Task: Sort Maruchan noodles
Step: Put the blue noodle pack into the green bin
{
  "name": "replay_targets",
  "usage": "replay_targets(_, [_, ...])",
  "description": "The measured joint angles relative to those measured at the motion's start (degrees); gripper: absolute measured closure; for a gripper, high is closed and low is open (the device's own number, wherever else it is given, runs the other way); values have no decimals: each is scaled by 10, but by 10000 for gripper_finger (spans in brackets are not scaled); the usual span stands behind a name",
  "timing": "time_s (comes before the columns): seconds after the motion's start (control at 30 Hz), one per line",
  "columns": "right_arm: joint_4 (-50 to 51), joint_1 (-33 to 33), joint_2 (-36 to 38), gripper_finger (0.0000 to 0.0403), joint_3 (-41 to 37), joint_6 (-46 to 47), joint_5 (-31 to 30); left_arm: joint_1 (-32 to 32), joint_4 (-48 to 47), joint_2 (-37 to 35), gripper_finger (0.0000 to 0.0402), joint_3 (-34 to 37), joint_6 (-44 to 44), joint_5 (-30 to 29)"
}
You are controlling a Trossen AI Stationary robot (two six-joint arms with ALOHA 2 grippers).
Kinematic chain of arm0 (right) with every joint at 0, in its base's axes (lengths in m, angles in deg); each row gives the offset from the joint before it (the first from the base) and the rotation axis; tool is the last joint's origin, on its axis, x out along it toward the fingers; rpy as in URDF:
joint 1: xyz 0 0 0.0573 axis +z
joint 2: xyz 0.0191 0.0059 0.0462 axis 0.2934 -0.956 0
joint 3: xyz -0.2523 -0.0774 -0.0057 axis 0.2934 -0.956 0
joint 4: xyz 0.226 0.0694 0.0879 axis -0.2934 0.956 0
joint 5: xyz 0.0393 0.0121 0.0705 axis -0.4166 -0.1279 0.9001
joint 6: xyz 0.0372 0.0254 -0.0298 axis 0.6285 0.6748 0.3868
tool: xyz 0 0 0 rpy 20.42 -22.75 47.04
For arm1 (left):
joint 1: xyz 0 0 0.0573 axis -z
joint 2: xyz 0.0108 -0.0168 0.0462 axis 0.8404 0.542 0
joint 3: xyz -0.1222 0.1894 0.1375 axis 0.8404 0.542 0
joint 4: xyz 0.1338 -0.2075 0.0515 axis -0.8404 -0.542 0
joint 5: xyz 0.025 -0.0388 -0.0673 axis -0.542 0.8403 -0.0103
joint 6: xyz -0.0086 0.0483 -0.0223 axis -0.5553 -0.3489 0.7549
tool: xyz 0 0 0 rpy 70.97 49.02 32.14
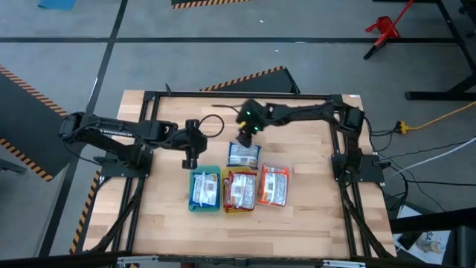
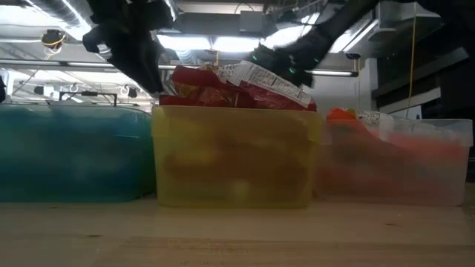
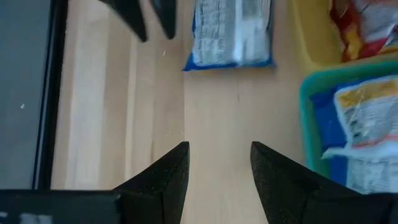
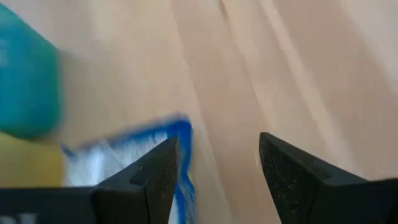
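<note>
Above the loose blue-and-white packet my right gripper hangs with its fingers apart and nothing between them. My right wrist view shows one edge of that packet lying under one finger and bare wood under the gap, so the jaws are not centred on it.

Risk 1: a descent from this offset places one finger on top of the packet rather than beside it. The finger then presses the wrapper flat and the closing stroke skids it across the table instead of gripping it.

Risk 2: the packet is thin and lies flat on the wood. Fingers that stop short close on air; fingers that go too deep scrape the boards.

My left gripper hovers beside the packet, just behind the green tray, also with jaws parted and empty. The packet is visible ahead of it, as are my right gripper's fingertips.

Risk 3: both arms converge on the same item, so collision is possible if both advance.

Risk 4: the green tray already holds blue-and-white packets. The yellow tray is heaped with red ones and the clear tray holds orange ones. A carry that drifts sideways drops this packet into the wrong bin, and the yellow heap stands above its rim in the low view.
</note>
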Motion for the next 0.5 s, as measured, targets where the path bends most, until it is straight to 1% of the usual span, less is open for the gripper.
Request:
replay_targets(0.07, [30, 0, -5, 194, 55, -23, 19, -8, 1, 0, 237, 4, -4, 0])
replay_targets(0.13, [75, 0, -2, 194, 103, -40, 22, -15, 5, 0, 237, 7, -4, 6])
replay_targets(0.2, [160, 4, 5, 194, 142, -55, 20, -23, 5, 0, 237, 8, -4, 29])
replay_targets(0.27, [229, 13, 9, 194, 171, -72, -4, -28, 6, 0, 237, 8, -3, 43])
replay_targets(0.37, [297, 40, 12, 194, 173, -95, -59, -32, 10, 0, 237, 8, -3, 43])
replay_targets(0.5, [291, 84, 11, 194, 127, -110, -77, -34, 21, 0, 237, 8, -3, 43])
